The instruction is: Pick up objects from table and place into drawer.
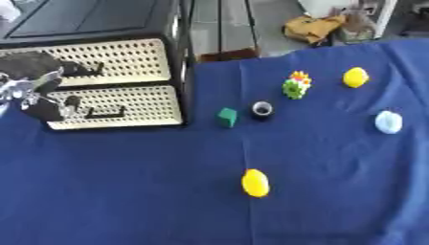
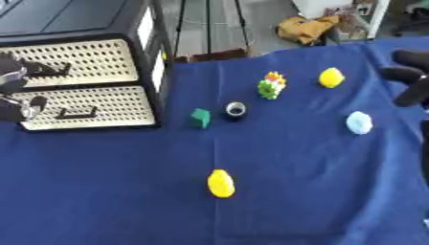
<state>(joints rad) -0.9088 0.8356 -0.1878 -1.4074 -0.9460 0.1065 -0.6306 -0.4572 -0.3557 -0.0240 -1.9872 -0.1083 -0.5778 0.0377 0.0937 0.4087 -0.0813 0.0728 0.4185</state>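
Left hand [image 1: 38, 91] at drawer [image 1: 113, 107] front, fingers unclear. Right hand [image 2: 408, 79] open, empty. Yellow lemon [image 1: 255, 183] well apart on bench [image 1: 126, 191].

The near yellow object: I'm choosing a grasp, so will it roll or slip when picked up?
The yellow object looks rounded and egg-like, so it may roll if nudged. Its surface seems smooth, so it may slip between fingers. It lies alone on the blue cloth, leaving room to close around it.

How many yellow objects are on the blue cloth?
2: one yellow object lies near the front centre, the other yellow object at the far right beside the green-and-orange toy. None seems hidden.
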